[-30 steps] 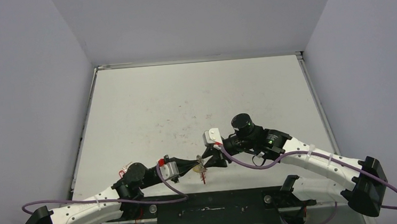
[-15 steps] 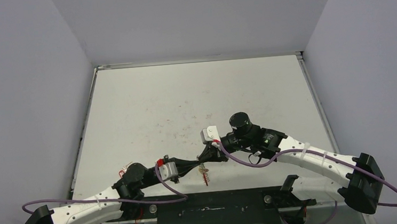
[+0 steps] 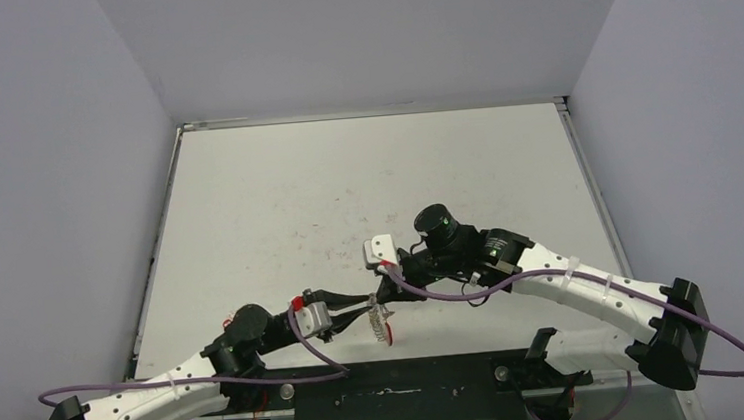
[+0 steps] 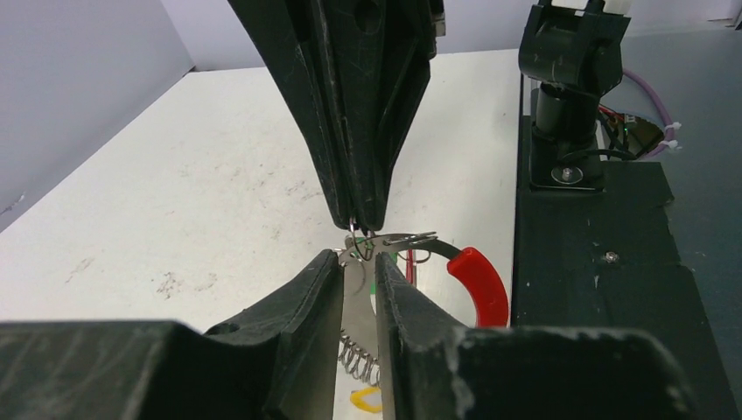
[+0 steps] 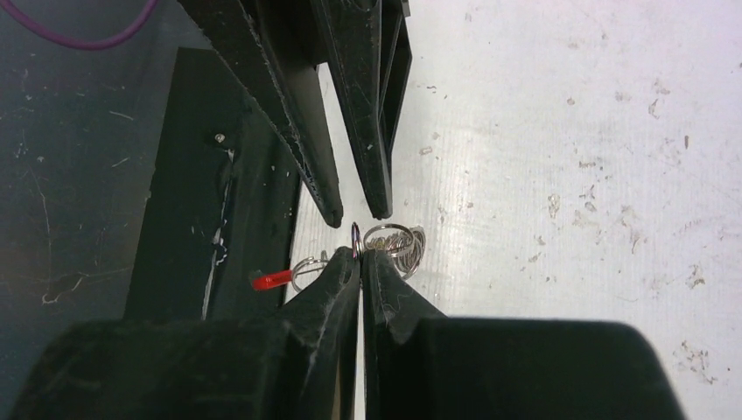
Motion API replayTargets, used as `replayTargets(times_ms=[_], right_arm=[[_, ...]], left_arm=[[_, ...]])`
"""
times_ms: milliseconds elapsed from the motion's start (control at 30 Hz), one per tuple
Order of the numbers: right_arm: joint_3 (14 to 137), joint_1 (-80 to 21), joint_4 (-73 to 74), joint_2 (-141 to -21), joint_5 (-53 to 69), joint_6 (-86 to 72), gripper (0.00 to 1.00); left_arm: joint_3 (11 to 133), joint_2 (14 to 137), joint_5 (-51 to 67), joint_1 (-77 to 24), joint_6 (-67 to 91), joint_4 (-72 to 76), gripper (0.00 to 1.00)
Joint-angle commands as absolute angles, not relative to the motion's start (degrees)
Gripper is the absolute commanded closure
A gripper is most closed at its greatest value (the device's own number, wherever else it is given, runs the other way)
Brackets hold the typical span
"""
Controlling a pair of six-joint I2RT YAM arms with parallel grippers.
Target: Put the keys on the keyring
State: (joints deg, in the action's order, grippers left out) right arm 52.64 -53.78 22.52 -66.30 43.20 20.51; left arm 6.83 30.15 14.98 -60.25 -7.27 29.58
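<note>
The white worktop (image 3: 365,170) is seen beneath both sets of fingers, which are met tip to tip. The right fingers (image 5: 346,273) are pressed fully together on the thin wire of the keyring (image 5: 356,233). The left fingers (image 4: 325,284) are parted by a narrow gap, with nothing clearly gripped. The red plastic piece (image 4: 477,284) is hung just beside the left fingers, and the keys (image 5: 398,241) are bunched just beyond the right fingers
</note>
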Motion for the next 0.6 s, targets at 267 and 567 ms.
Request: replayTargets(times_ms=[267, 567], right_arm=[[75.28, -58.19, 52.94, -82.12, 27.09, 18.55, 1.0], [78.93, -60.76, 52.05, -85.19, 26.0, 14.84, 1.0]], left_arm=[[14.37, 32.71, 13.79, -60.53, -9.7, 17.63, 0.77], [14.77, 36.24, 13.64, -60.68, -9.18, 20.34, 0.72]])
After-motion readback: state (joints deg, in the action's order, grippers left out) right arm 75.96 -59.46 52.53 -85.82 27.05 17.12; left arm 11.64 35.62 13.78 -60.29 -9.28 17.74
